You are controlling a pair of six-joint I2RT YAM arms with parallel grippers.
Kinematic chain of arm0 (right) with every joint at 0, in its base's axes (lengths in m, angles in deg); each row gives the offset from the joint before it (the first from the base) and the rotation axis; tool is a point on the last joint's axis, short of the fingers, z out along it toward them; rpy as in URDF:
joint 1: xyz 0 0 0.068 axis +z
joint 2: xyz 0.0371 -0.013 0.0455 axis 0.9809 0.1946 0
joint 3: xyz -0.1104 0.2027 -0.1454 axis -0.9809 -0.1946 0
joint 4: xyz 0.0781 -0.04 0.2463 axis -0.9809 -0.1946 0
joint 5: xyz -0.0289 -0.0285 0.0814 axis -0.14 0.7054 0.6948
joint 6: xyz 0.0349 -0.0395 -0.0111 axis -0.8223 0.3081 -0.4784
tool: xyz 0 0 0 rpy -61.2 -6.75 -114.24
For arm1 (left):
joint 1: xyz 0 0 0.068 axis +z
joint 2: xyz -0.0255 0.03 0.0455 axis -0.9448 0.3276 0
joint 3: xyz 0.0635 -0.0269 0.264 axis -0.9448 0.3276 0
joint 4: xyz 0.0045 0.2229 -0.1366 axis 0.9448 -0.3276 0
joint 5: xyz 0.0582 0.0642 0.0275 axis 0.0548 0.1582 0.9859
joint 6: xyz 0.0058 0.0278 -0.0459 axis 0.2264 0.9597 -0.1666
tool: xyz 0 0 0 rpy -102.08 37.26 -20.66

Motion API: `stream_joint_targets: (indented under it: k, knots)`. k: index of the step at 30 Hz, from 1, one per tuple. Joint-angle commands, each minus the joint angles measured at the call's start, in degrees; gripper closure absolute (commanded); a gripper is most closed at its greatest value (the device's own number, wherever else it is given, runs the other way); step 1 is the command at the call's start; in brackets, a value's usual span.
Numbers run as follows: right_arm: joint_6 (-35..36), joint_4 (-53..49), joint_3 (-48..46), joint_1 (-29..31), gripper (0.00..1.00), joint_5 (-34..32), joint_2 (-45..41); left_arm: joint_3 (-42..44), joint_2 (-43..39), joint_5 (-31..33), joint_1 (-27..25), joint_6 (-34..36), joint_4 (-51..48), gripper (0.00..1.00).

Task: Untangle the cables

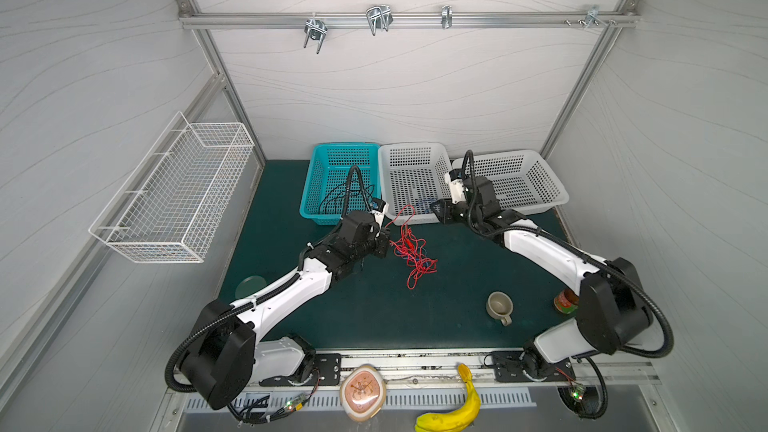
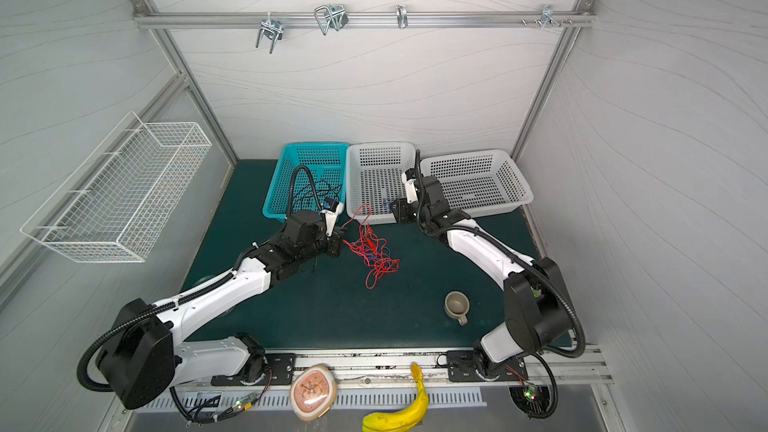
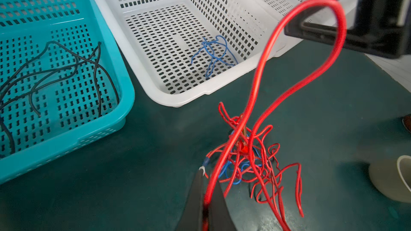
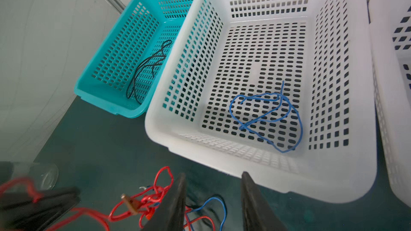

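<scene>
A tangle of mostly red cables [image 1: 411, 253] [image 2: 374, 253] with a few blue strands lies mid-mat. My left gripper [image 1: 388, 238] [image 3: 208, 196] is shut on one red cable, whose loop [image 3: 311, 41] rises from the tangle. My right gripper [image 1: 436, 209] [image 4: 213, 174] stands open over the mat at the front rim of the middle white basket [image 4: 289, 174], nothing between its fingers; a blue strand [image 4: 220, 203] lies on the mat below. Blue cables [image 4: 266, 116] [image 3: 213, 54] lie in that basket. Black cables [image 3: 55, 72] [image 4: 144, 70] lie in the teal basket [image 1: 311, 184].
Another white basket [image 1: 552, 189] stands at the back right. A beige cup [image 1: 498, 305] and a can [image 1: 565, 301] sit on the right of the mat, a clear lid [image 1: 249, 286] at the left. A wire basket [image 1: 174, 193] hangs on the left wall.
</scene>
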Motion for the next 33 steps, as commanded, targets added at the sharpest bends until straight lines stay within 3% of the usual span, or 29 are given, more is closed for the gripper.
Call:
stream_joint_targets:
  k: [1,10,18,33]
  knots:
    - [1.45,-1.66,-3.2,1.33,0.56,-0.38,-3.61,0.79,-0.09,3.04,0.17,-1.82,0.28,1.0]
    - [-1.82,-3.32,-9.36,5.14,0.52,-2.48,-5.09,2.51,0.71,11.04,0.2,-5.05,-4.99,1.0]
    - [-5.16,-4.13,-10.12,5.78,0.49,-7.06,-0.7,2.35,2.84,12.51,0.23,-6.48,-6.4,0.97]
    - [-7.79,-5.88,-11.65,4.99,0.49,-14.9,-0.2,2.04,3.37,11.94,0.22,-6.46,-9.54,0.4]
